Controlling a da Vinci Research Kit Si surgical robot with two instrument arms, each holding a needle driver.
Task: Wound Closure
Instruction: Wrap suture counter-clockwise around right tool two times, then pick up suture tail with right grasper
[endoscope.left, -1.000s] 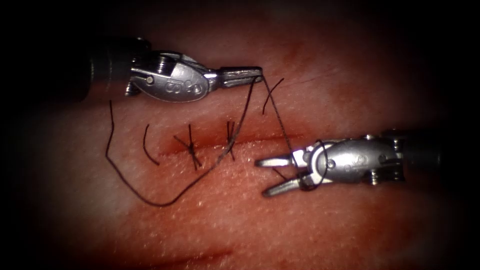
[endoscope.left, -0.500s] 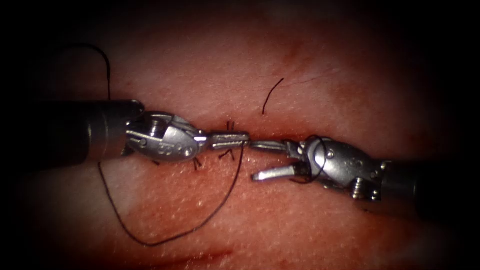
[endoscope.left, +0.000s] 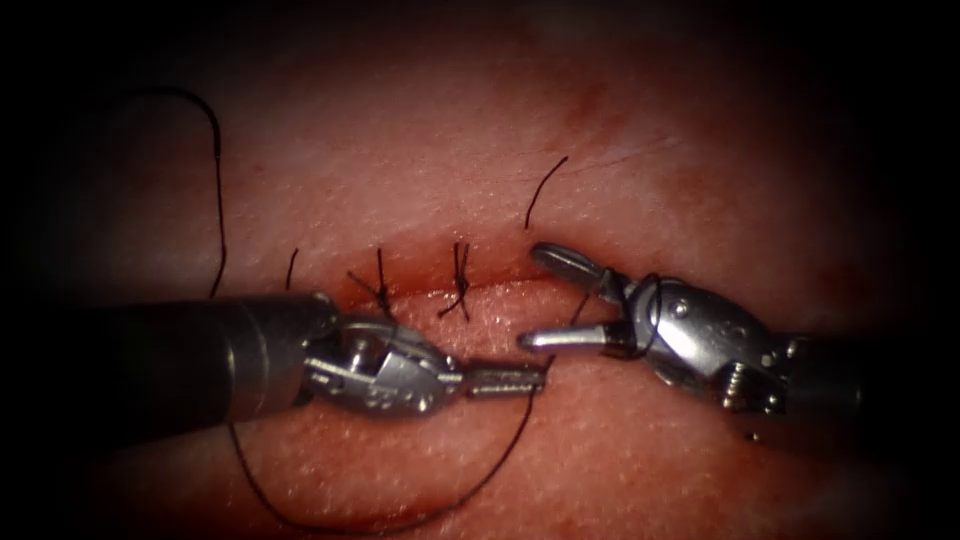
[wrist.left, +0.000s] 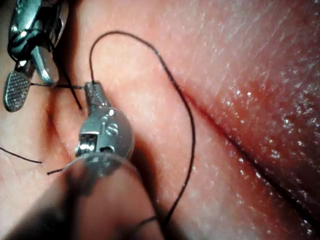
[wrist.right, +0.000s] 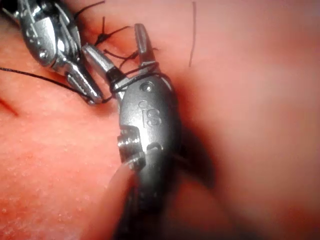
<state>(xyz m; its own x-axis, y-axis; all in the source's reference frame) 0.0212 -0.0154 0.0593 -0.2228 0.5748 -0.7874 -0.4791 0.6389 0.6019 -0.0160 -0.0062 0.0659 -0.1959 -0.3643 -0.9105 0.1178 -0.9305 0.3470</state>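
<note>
The cut (endoscope.left: 420, 292) in the tissue (endoscope.left: 450, 140) runs across the endoscope view, with two knotted stitches (endoscope.left: 383, 293) (endoscope.left: 460, 282) on it. My left tool (endoscope.left: 533, 379) lies just on the near side of the cut, jaws shut on the dark thread (endoscope.left: 480, 478) at their tip. From there the thread sweeps down and back to the left in a long loop. My right tool (endoscope.left: 535, 296) stands open to the right of the stitches, with a turn of thread (endoscope.left: 652, 305) around its wrist and nothing between its jaws. In the left wrist view the left tool (wrist.left: 93, 90) pinches the thread (wrist.left: 167, 70).
A short cut end of thread (endoscope.left: 545, 188) lies on the tissue beyond the cut, and another end (endoscope.left: 292, 268) left of the stitches. Red fluid stains the tissue along the cut. The right wrist view has the left tool (wrist.right: 89, 91) close beside the open right tool (wrist.right: 121, 49).
My left tool has carried the thread from the far side of the cut across to the near side. The right tool shifted upward and kept its jaws open with the loop around it.
</note>
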